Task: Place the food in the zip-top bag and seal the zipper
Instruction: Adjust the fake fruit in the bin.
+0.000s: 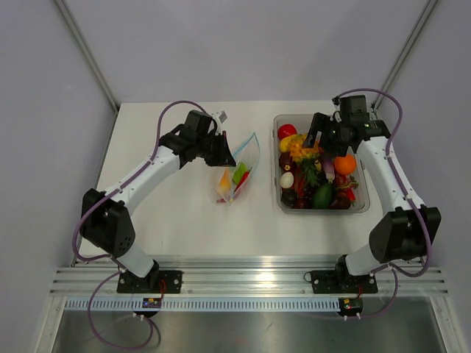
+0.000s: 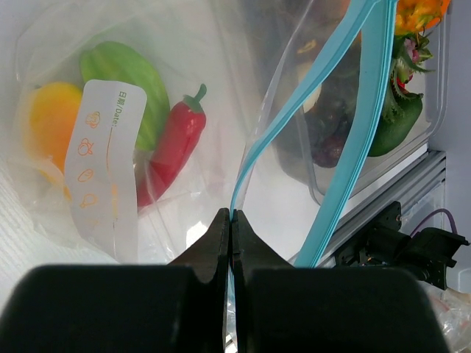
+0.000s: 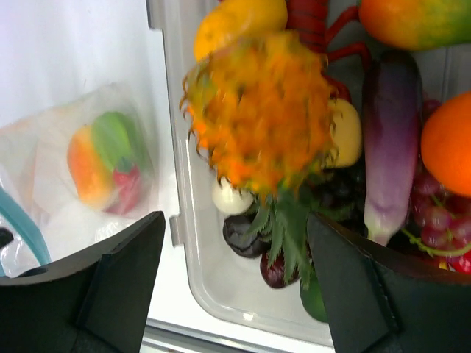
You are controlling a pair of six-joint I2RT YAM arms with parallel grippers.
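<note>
The zip-top bag lies on the table between the arms, mouth towards the tub. It holds an orange-yellow fruit, a green fruit and a red chili. My left gripper is shut on one side of the blue zipper; the other strip stands apart, so the mouth gapes. My right gripper is open above the tub's left end, and its fingers do not touch the blurred orange toy pineapple beyond them. More food fills the tub.
The rigid clear tub stands at the right of the table, close to the bag's mouth. Its near-left corner holds a dark fruit. A purple eggplant and an orange lie right of the pineapple. The aluminium rail runs along the near edge.
</note>
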